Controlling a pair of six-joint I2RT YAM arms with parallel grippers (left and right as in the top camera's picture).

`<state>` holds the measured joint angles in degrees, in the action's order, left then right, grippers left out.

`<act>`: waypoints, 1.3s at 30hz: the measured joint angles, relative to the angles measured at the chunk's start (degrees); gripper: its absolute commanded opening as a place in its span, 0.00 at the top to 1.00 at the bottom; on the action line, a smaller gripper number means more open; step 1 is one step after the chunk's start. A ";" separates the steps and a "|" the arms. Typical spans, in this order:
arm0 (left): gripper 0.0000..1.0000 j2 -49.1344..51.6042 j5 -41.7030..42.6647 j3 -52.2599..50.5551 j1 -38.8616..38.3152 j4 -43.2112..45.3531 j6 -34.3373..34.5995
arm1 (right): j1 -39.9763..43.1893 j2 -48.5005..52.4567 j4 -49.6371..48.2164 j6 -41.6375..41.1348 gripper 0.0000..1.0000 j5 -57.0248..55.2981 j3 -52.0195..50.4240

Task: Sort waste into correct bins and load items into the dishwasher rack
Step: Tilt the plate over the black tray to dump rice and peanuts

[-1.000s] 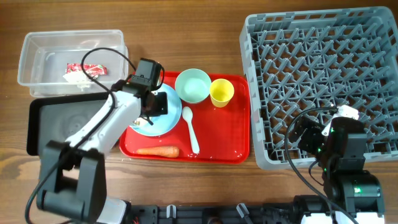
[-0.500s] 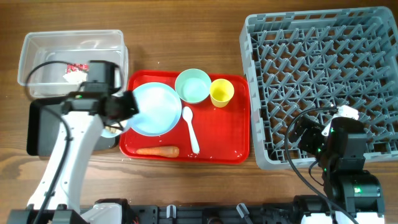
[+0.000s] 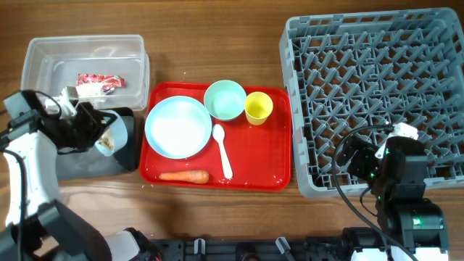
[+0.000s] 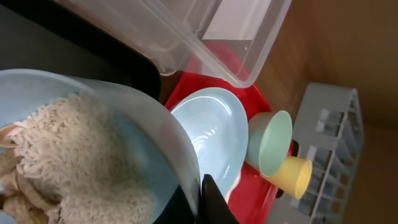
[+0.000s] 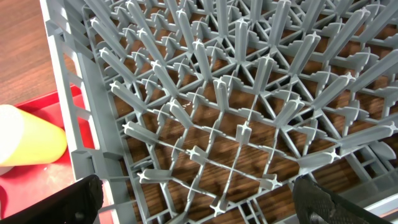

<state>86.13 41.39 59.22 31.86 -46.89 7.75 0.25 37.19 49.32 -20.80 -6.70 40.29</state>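
Observation:
My left gripper [image 3: 93,125] is shut on the rim of the light-blue bowl [image 3: 110,135] and holds it tilted over the black tray [image 3: 87,161]. In the left wrist view the bowl [image 4: 134,134] holds pale food crumbs [image 4: 68,149], with the fingers [image 4: 202,198] pinching its rim. The red-and-white wrapper [image 3: 98,81] lies in the clear tub [image 3: 43,54]. The light-blue plate [image 3: 177,127], mint bowl [image 3: 225,99], yellow cup [image 3: 258,106], white spoon [image 3: 221,148] and carrot [image 3: 183,176] sit on the red tray [image 3: 268,170]. My right gripper [image 5: 205,208] is open and empty above the grey rack [image 3: 377,87].
The clear tub [image 4: 186,31] edge sits right above the black tray [image 4: 56,46] in the left wrist view. The rack's left side [image 5: 74,112] stands beside the yellow cup [image 5: 25,146] and the red tray [image 5: 37,186].
My left arm lifted the light-blue bowl off the plate and carried it left over the black tray. The plate now lies bare. The right arm has not moved.

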 measured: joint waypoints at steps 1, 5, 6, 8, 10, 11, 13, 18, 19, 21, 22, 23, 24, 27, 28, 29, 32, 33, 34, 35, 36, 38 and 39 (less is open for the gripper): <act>0.96 1.66 3.34 0.00 1.42 -0.15 -2.03 | -0.02 0.00 0.00 0.00 0.00 0.00 0.00; 0.96 6.73 15.50 0.00 6.43 -0.94 -8.28 | 0.00 0.00 -0.02 0.00 0.00 0.00 0.00; 0.96 7.69 18.51 0.00 7.58 -1.81 -10.01 | 0.00 0.00 -0.04 0.00 0.00 0.00 0.00; 0.96 10.25 24.50 -0.02 10.19 -5.42 -14.16 | -0.02 0.00 -0.04 0.00 0.00 0.00 0.00; 0.96 12.07 27.76 -0.02 12.07 -7.13 -16.37 | 0.00 0.00 0.00 0.00 0.00 0.00 0.00; 0.96 12.68 28.61 -0.02 12.70 -7.45 -16.92 | 0.00 0.00 0.00 0.00 0.00 0.00 0.00; 0.96 13.57 29.94 -0.02 14.14 -8.90 -17.59 | 0.00 0.00 -0.02 0.00 0.00 0.00 0.00; 0.96 13.75 31.19 -0.02 18.95 -9.49 -17.55 | -0.02 0.00 0.00 0.00 0.00 0.00 0.00; 0.96 13.75 31.19 -0.02 19.67 -9.49 -17.55 | 0.00 0.00 -0.02 0.00 0.00 0.00 0.00; 0.96 13.75 31.19 -0.02 19.74 -9.49 -17.55 | 0.00 0.00 -0.02 0.00 0.00 0.00 0.00; 0.96 13.75 31.19 -0.02 19.74 -9.49 -17.55 | 0.00 0.00 -0.02 0.00 0.00 0.00 0.00; 0.96 13.75 31.19 -0.02 19.74 -9.49 -17.55 | 0.00 0.00 -0.02 0.00 0.00 0.00 0.00; 0.96 13.75 31.19 -0.02 19.74 -9.49 -17.55 | 0.00 0.00 -0.02 0.00 0.00 -0.02 0.00; 0.96 13.77 32.09 0.04 19.74 -10.88 -18.32 | 0.00 0.00 0.00 0.00 0.00 0.00 0.00; 0.96 13.79 34.05 0.00 19.76 -14.19 -20.63 | 0.00 0.00 0.02 0.00 0.00 0.00 0.00; 0.96 13.79 35.80 -0.13 19.74 -15.45 -23.02 | 0.00 0.00 0.00 0.00 0.00 -0.02 0.00; 0.96 13.84 34.82 -0.17 19.89 -11.30 -20.68 | 0.00 0.00 0.04 0.00 0.00 0.00 0.00; 0.96 13.84 35.08 -0.15 19.91 -12.26 -21.14 | 0.00 0.00 0.02 0.00 0.00 0.00 0.00; 0.96 13.84 35.47 -0.22 19.91 -12.81 -22.03 | 0.00 0.00 0.02 0.00 0.00 0.00 0.00; 0.96 13.86 35.06 -0.22 19.91 -11.32 -21.33 | 0.00 0.00 0.00 0.00 0.00 0.00 0.00; 0.96 13.86 34.97 -0.22 19.91 -11.43 -20.85 | -0.02 0.00 0.00 0.00 0.01 0.00 0.00; 0.96 13.86 34.95 -0.22 19.91 -10.47 -19.78 | 0.00 0.00 0.00 0.00 0.01 0.00 0.00; 0.96 13.86 35.21 -0.22 19.91 -10.73 -19.96 | 0.00 0.00 -0.02 0.00 0.00 0.00 0.00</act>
<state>99.98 76.60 59.00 51.77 -57.63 -12.21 0.25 37.19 49.30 -20.80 -6.70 40.29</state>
